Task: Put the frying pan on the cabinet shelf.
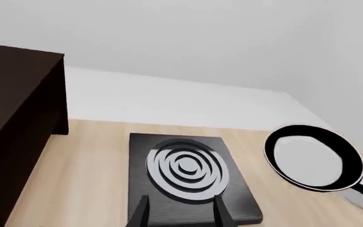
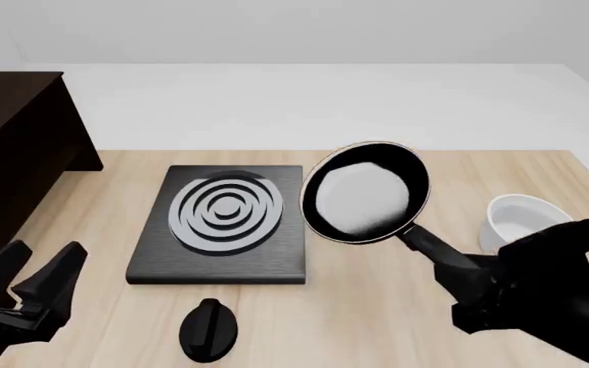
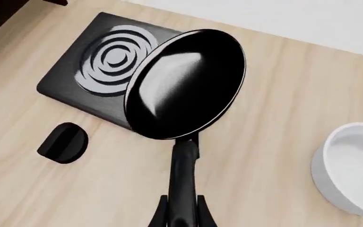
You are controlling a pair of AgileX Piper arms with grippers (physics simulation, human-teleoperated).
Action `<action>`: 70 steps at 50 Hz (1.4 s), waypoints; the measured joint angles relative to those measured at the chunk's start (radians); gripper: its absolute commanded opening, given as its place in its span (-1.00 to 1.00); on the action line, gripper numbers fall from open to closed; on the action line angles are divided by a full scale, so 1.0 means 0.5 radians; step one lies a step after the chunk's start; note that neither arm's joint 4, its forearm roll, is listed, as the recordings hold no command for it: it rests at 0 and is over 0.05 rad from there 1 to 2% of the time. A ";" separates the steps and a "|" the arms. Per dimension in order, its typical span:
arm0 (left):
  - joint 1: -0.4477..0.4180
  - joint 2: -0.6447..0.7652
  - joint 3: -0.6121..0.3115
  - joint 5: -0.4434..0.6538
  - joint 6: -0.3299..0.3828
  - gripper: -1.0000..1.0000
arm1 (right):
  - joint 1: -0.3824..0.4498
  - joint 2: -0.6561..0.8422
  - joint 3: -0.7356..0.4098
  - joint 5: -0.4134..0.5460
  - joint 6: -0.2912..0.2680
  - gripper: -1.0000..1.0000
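While frying pan [image 2: 366, 192] hangs tilted in air, over table between hob [image 2: 223, 222] and white bowl [image 2: 520, 218], long lever on thin handle could twist it loose in pinch; swing toward cabinet shelf [image 2: 8, 146] at far left might clip hob or black knob [image 2: 209, 330]. Right gripper [image 3: 181, 215] clamps handle end, arm low at near right. Left gripper [image 1: 181, 213] spread, empty, poised near hob's front edge

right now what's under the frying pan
The frying pan is held in the air by its handle in the right gripper. Below it show bare table and the hob's right edge. The patch right beneath the pan is covered.
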 measured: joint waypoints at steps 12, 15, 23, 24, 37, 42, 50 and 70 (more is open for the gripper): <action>-0.003 0.031 -0.116 0.079 -0.266 1.00 | 0.023 0.093 -0.209 -0.052 -0.011 -1.00; -0.004 0.055 -0.149 0.095 -0.338 1.00 | 0.035 0.129 -0.263 -0.066 -0.013 -1.00; -0.049 0.111 -0.231 0.133 -0.536 1.00 | 0.072 0.240 -0.400 -0.103 -0.020 -1.00; -0.055 0.118 -0.241 0.139 -0.561 1.00 | 0.078 0.256 -0.419 -0.107 -0.022 -1.00; -0.078 0.189 -0.301 0.114 -0.969 1.00 | 0.168 0.472 -0.681 -0.149 -0.038 -1.00; -0.091 0.236 -0.338 0.105 -1.081 1.00 | 0.209 0.558 -0.798 -0.160 -0.032 -1.00; -0.169 0.320 -0.390 0.085 -1.265 1.00 | 0.267 0.692 -0.983 -0.168 -0.028 -1.00; -0.350 0.400 -0.368 -0.009 -1.566 1.00 | 0.449 1.023 -1.322 -0.212 -0.018 -1.00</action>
